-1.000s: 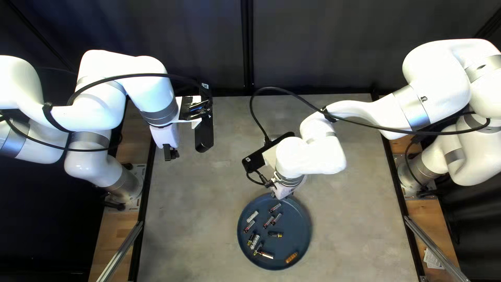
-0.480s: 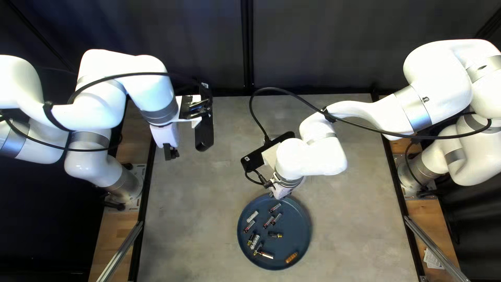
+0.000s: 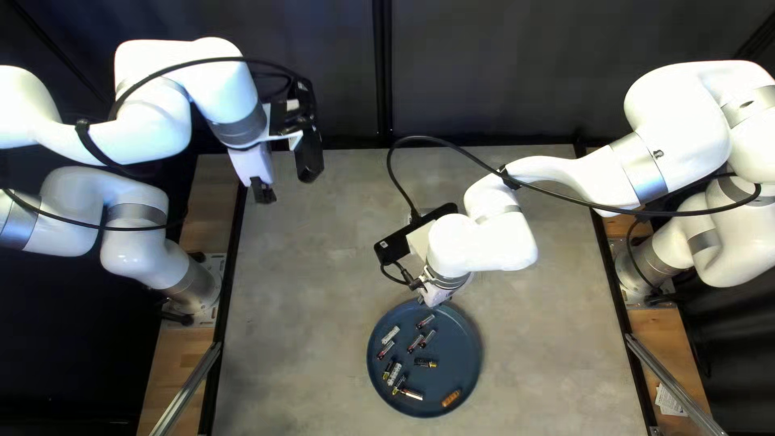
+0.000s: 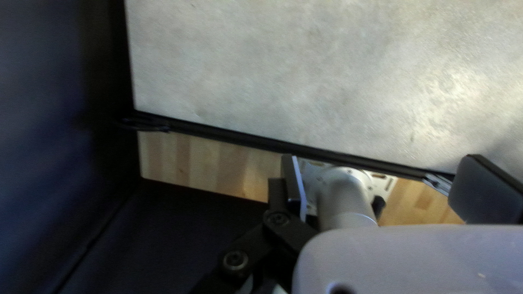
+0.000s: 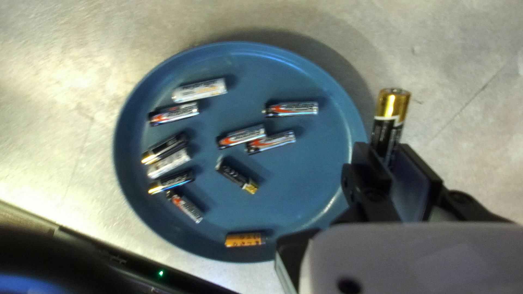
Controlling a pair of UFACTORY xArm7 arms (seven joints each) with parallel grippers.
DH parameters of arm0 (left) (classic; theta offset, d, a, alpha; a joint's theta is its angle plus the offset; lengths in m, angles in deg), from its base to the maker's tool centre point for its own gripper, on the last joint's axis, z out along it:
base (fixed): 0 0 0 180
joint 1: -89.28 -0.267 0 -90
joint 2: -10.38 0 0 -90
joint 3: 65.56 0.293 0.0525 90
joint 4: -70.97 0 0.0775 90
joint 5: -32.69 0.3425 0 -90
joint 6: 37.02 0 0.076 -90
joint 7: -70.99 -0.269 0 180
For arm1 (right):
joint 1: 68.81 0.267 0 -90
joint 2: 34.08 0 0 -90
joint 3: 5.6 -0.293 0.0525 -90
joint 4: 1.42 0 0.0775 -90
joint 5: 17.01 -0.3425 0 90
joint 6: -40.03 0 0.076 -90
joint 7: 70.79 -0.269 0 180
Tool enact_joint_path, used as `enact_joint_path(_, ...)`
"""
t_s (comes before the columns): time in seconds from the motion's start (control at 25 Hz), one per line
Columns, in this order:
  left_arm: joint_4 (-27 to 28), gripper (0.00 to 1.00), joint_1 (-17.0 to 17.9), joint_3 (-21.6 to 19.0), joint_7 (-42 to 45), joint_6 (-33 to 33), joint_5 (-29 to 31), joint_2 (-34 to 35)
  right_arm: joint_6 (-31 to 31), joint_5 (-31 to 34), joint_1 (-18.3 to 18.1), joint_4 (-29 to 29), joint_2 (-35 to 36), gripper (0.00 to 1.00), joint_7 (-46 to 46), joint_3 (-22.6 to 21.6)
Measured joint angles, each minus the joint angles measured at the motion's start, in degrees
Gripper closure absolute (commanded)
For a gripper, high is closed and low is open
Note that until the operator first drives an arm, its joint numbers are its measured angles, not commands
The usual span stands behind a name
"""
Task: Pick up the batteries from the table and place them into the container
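Grey table (image 3: 323, 323) here, dark curtain (image 3: 484, 64) behind it. The right gripper (image 3: 436, 295) is at the far rim of the round blue plate (image 5: 305, 201), and it's got a black-and-gold battery (image 5: 391, 128) pinched upright between its fingers. Eleven loose batteries (image 5: 237, 175) are lying in the plate, mostly bunched up, plus the orange one (image 5: 245, 239) among them sits near the rim. Meanwhile the left gripper (image 3: 263, 194) hangs up by the table's far left corner, fingers spread wide, nothing between them.
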Motion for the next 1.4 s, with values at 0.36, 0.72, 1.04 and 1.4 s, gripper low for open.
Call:
enact_joint_path(0.36,0.01,0.0,0.0,0.0,-0.01,0.01,0.01,0.01,-1.69,-1.74,-1.6,1.9,0.98,1.0,-0.6,1.1)
enact_joint_path(0.72,0.01,0.0,0.0,0.0,-0.01,0.01,0.01,0.01,-1.06,-1.27,-1.88,1.12,0.72,1.0,0.31,1.21)
enact_joint_path(1.04,0.01,0.0,0.0,0.0,-0.01,0.01,0.01,0.01,5.0,-4.87,-3.06,-3.05,-1.28,1.0,-6.69,2.39)
enact_joint_path(1.4,0.01,0.0,0.0,0.0,-0.01,0.01,0.01,0.01,8.55,-5.01,-2.02,-3.37,0.15,1.0,-14.77,3.15)
